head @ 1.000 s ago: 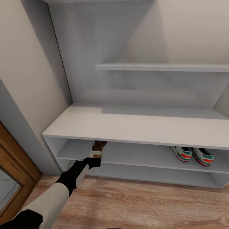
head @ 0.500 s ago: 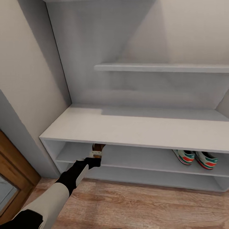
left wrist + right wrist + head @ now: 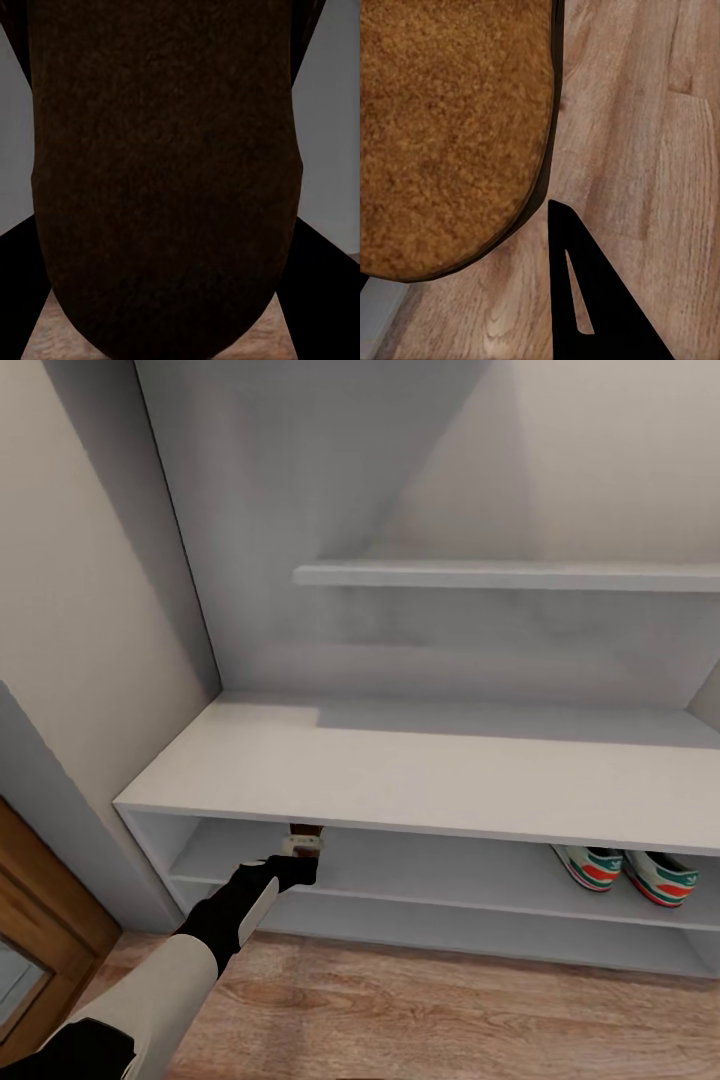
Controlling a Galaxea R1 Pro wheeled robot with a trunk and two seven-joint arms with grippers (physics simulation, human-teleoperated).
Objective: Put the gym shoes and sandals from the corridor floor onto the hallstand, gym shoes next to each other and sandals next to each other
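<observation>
Left arm, white forearm sleeve with black wrist, extends forward and up; its black end effector (image 3: 301,847) is clamped on a dark brown leather sandal (image 3: 306,830). Right end effector: one black finger (image 3: 585,300) visible, state indeterminate.

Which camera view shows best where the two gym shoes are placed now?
The head view: the gym shoes stand side by side on a lower shelf of the hallstand, toward its right end. The wrist views show brown sandal surfaces close up and wood floor, so they say nothing about the gym shoes.
</observation>
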